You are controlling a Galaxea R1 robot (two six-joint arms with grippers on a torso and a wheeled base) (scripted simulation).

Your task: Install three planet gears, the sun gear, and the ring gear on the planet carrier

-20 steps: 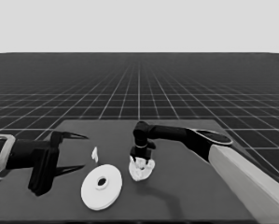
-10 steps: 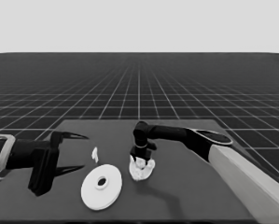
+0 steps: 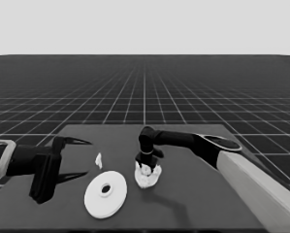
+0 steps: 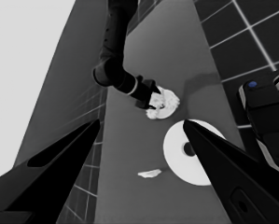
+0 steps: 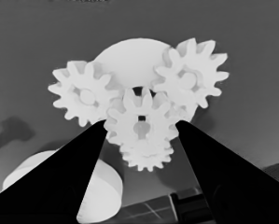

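The smaller round part (image 3: 148,178) (the planet carrier) lies mid-table with several small toothed gears on it. In the right wrist view one gear (image 5: 85,95) sits on one side of the disc (image 5: 129,58), another gear (image 5: 190,74) on the other side, and one more (image 5: 146,158) nearer the camera. My right gripper (image 3: 147,164) points down over the stack, its fingers (image 5: 83,163) shut on the middle gear (image 5: 141,116). The larger round part (image 3: 105,193) (the ring gear) lies flat to the left. My left gripper (image 3: 88,158) waits open at the table's left end.
A thin white piece (image 3: 99,160) lies between the left gripper and the gear stack, also seen as the thin white piece (image 4: 149,173) in the left wrist view. The right arm's pale forearm (image 3: 251,189) crosses the lower right corner. Dark machinery with blue lights (image 4: 265,121) shows past the table's edge.
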